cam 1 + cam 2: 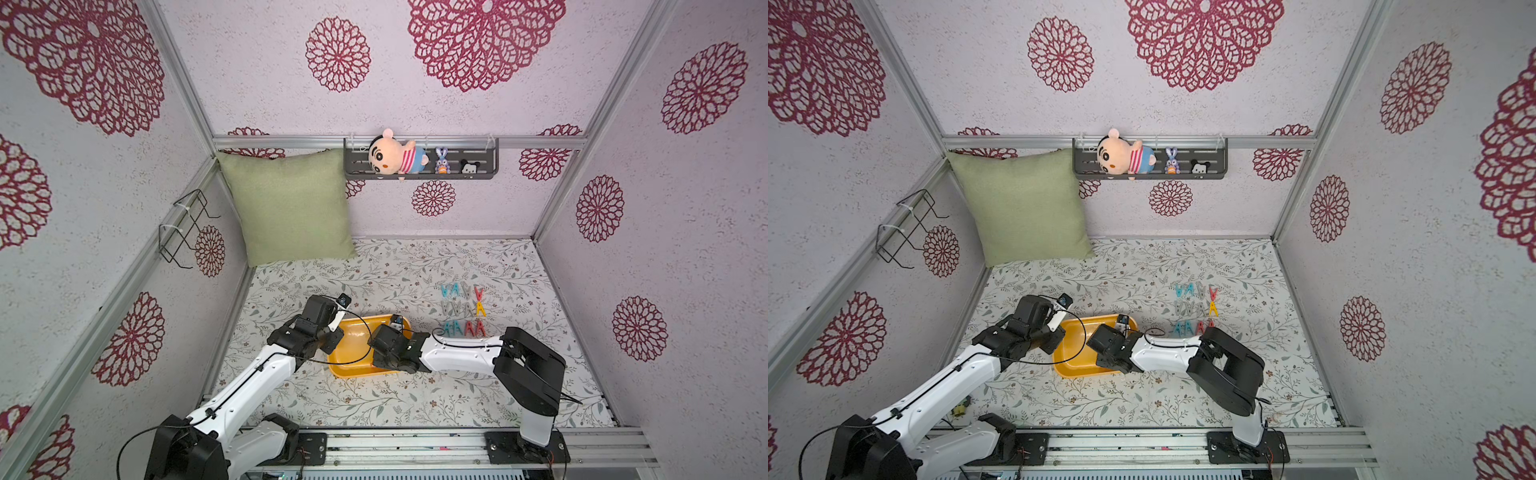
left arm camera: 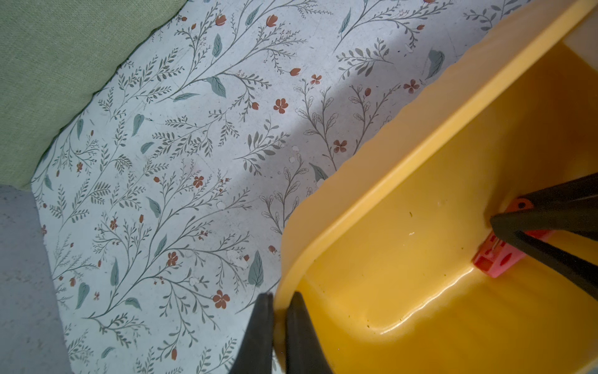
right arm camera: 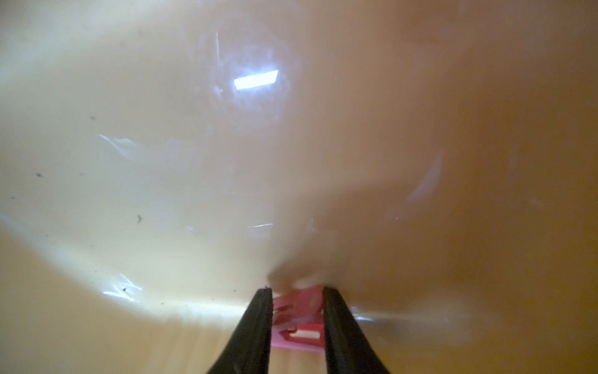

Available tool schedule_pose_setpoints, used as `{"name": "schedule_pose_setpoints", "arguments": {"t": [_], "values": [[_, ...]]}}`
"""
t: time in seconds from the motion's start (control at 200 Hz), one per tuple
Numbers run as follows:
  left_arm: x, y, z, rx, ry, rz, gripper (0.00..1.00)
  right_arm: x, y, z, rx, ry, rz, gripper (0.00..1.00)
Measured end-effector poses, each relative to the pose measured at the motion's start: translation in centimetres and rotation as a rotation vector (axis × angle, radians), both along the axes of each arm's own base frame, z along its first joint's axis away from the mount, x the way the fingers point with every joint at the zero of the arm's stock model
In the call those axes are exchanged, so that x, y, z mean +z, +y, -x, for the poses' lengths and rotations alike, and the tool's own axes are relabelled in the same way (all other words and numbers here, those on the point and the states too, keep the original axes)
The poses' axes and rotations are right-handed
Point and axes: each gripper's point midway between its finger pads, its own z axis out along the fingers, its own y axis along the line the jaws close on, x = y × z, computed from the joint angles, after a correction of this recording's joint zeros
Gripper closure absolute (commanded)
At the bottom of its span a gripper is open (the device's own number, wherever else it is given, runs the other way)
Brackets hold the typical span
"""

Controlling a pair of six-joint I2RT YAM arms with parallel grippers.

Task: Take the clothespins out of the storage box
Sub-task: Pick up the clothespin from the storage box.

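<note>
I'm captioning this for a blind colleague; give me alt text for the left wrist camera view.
The left gripper pinches the rim of a yellow box; inside it, the right gripper is closing on a red clothespin. A floral tabletop and a green cushion lie beyond.

Staged home booth, floral wallpaper (image 1: 257,75), green cushion (image 1: 291,203), toy shelf (image 1: 487,164)

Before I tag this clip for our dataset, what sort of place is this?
Likely a staged, home-like robot booth: floral wallpaper on an aluminium frame, a cushion, a toy shelf.
</note>
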Motion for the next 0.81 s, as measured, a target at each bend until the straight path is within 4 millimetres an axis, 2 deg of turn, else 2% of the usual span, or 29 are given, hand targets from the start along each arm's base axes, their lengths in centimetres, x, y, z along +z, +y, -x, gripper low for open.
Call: {"name": "schedule_pose_setpoints", "arguments": {"t": [0.425,0.64,0.805], "values": [[0.1,-0.1,-0.1,0.002,-0.006,0.007,1.0,0.2,0.3,-1.2,-0.109,-0.019,-0.035,0.83],[0.1,-0.1,0.0,0.0,-0.003,0.01,1.0,0.9,0.9,-2.0,-0.139,-0.044,-0.065,1.0],[0.1,-0.1,-0.1,0.006,-0.004,0.012,1.0,0.9,1.0,-2.1,-0.141,-0.045,-0.065,1.0]]}}
